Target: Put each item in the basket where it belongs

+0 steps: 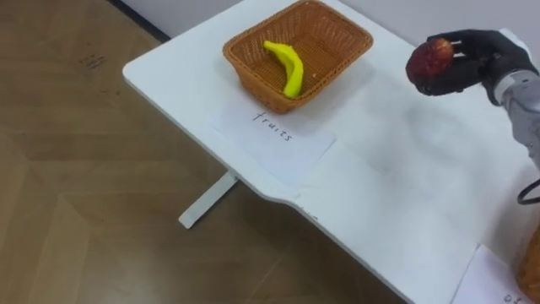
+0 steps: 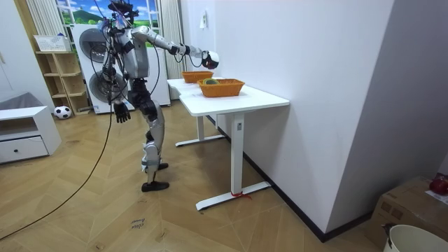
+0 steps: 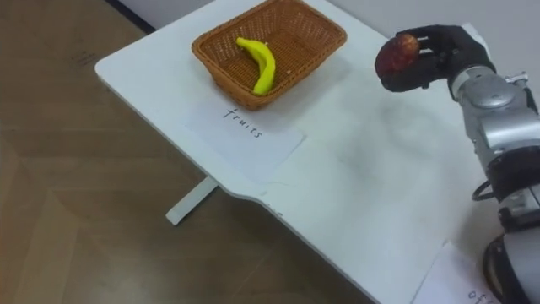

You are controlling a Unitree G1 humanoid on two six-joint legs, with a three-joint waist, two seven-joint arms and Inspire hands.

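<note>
Left eye view: a white desk (image 1: 405,194) stands on a wood floor. A wicker basket (image 1: 253,78) sits near the desk's far left corner, with a banana (image 1: 288,66) lying in it. A sheet (image 1: 283,143) with a handwritten word lies flat on the desk, just in front of the basket and near the left edge. The right hand (image 1: 483,63) is held in the air over the far right part of the desk, well apart from the basket. Its fingers are curled round a red apple (image 1: 429,61), which is clear of the desk top. At the near right edge a bit of a second basket (image 1: 531,263) shows, with a second sheet (image 1: 485,283) beside it.

Right eye view: the right hand's fingers arch over the top of the apple and the thumb closes from below, so the fruit is clamped between them. The forearm comes in from the right side. The banana lies slantwise across the basket's floor.

Room view: the robot stands upright at the long side of the desk on the room view's left, its right arm stretched out level over the desk top. The left hand (image 2: 122,112) hangs low beside its thigh; it is open. Two wicker baskets stand on the desk by the wall, but which one holds the banana is unclear.
</note>
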